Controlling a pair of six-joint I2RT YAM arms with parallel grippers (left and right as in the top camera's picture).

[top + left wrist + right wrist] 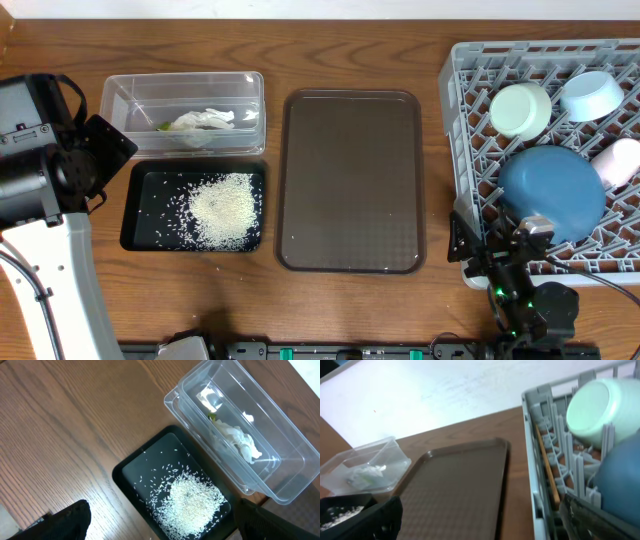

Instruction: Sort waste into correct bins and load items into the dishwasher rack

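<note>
The rice (222, 208) lies heaped in the black tray (140, 210). The white tissue (205, 121) and the green-yellow wrapper (163, 126) lie in the clear tub (182, 88). The grey rack (470, 150) holds the dark blue bowl (552, 192), pale green bowl (520, 110), light blue bowl (592, 95) and pink cup (620, 162). My left gripper (165, 529) is open and empty beside the black tray (130, 472), off its left edge. My right gripper (487, 525) is open and empty at the rack's front left corner (532, 485).
A large brown serving tray (350, 180) lies between the bins and the rack, with nothing on it. The left arm's body (40, 150) stands at the table's left edge. The right arm (520, 295) sits at the front edge below the rack.
</note>
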